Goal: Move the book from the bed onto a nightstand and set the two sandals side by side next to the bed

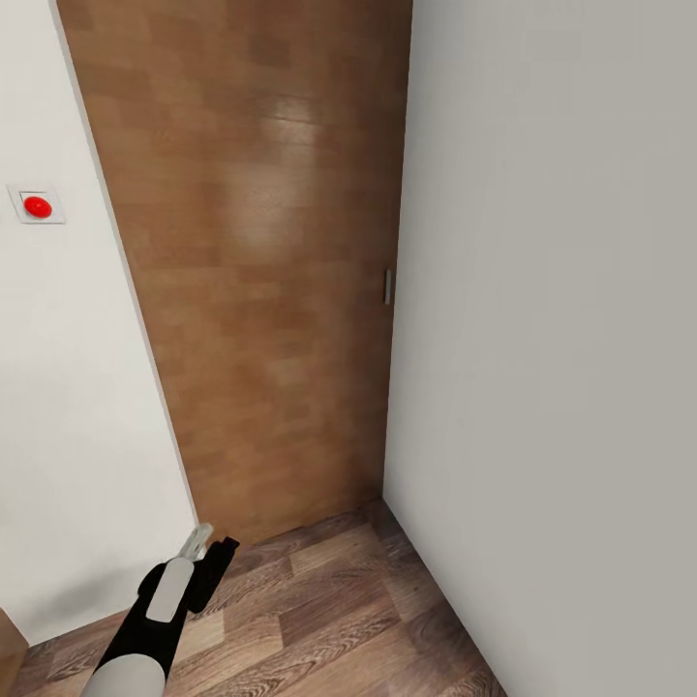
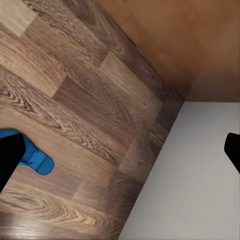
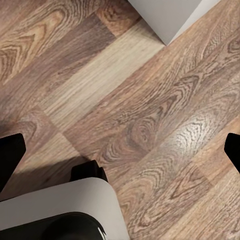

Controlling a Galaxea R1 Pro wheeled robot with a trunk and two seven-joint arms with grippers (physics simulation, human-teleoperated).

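Left end effector (image 2: 120, 150) w/ fingers spread over the wood-plank floor (image 2: 75, 90); bright-blue foam-like flip-flop sandal (image 2: 37, 160) (prob. light, bendy), pinch sole edge. Right end effector (image 3: 120, 150) open too.

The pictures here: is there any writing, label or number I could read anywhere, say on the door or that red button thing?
None can be read.
The wooden door is plain, with no lettering.
The wall plate carries a red button but no legible words.
The blue object on the plank floor, seen from the left wrist, bears no print.

No legible text on any surface
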